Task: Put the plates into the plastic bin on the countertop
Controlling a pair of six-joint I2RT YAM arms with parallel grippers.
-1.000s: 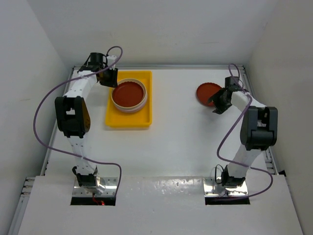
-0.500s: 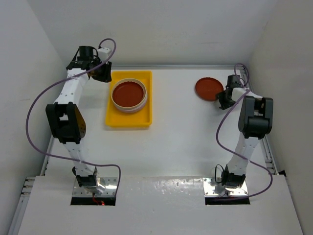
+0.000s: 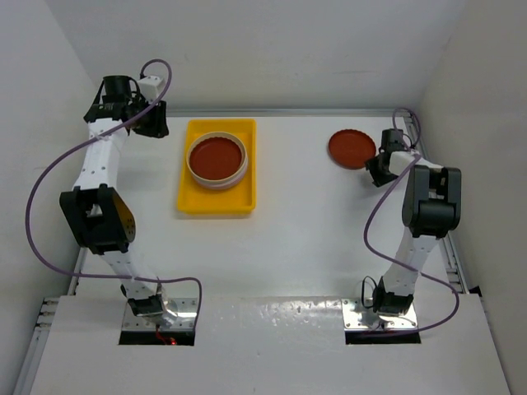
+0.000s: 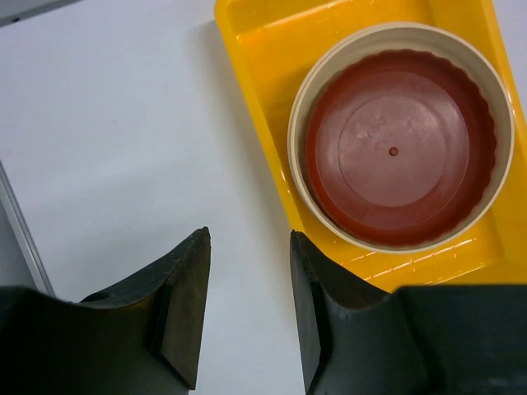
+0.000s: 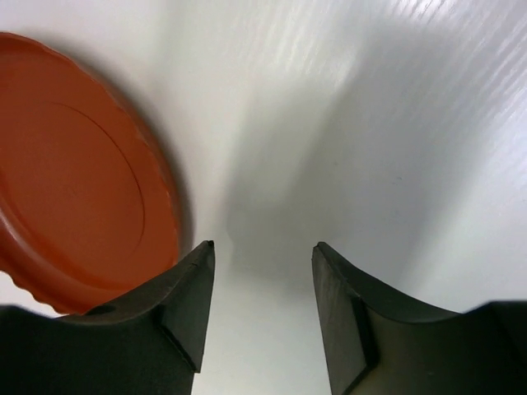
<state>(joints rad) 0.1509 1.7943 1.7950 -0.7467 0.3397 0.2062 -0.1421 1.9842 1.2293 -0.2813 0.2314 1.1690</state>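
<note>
Seen from above, the yellow plastic bin (image 3: 216, 206) lies on the white worktop (image 3: 296, 239). It holds a stacked red plate (image 3: 216, 156) nested in a cream-white plate (image 3: 216, 185). Well to the right of the bin, a loose red plate (image 3: 350, 150) lies flat and alone. The right claw (image 3: 375, 171) sits just past that plate, on the side away from the bin. The left claw (image 3: 156, 125) hangs off the bin's far-left corner.

Left wrist view: the left claw (image 4: 247, 317) is apart and empty over bare worktop (image 4: 123, 123), beside the bin (image 4: 263, 123).

Right wrist view: the right claw (image 5: 259, 304) is apart and empty. The loose red plate (image 5: 74, 181) lies just to its bin-ward side, untouched.

The right arm is plainly nearer. Being round, the plate offers no preferred axis, and its near rim looks like the likely grip.
</note>
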